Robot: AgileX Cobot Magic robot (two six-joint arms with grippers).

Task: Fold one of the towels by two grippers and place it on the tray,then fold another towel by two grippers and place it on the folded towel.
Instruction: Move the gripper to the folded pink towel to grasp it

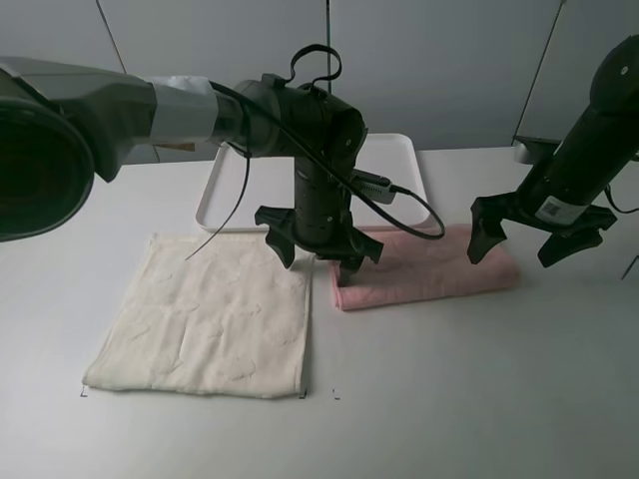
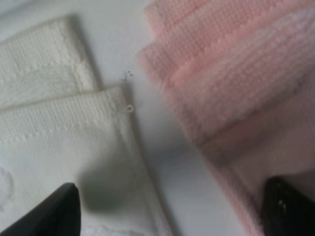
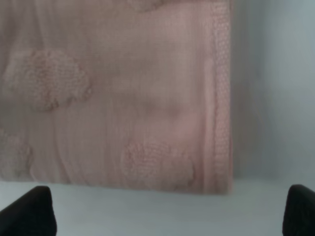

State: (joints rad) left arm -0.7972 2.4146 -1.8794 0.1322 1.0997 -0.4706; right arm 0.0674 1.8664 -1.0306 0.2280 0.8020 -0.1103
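Currently: pink towel [image 1: 429, 267] lies on the table [image 1: 449, 399], folded into a strip. Its long axis runs 9-to-3 o'clock in the high view. It is not on the tray [image 1: 225, 190], which sits at about 11 o'clock from it. White towel [image 1: 205, 319] is spread flat off the strip's 9 o'clock end, a narrow gap of table between them.

Key relation: one gripper stands at each short end of the strip.
- Left gripper [image 1: 318, 249] is at the 9 o'clock end, straddling the gap. One finger is over the white towel's corner, the other over the pink edge.
- Right gripper [image 1: 527, 239] is at the 3 o'clock end. Its wrist view shows the strip's hemmed corner [image 3: 216, 123] just ahead of the fingertips.

Pose: both forearms come down steeply, fingers pointing at the table.

Fingers: both pairs spread wide, nothing held. Whether any tip touches cloth, cannot tell.

Judgement: each arm is nearest its own end. The next move calls for both to pinch their ends together, then fold or carry toward 11 o'clock.
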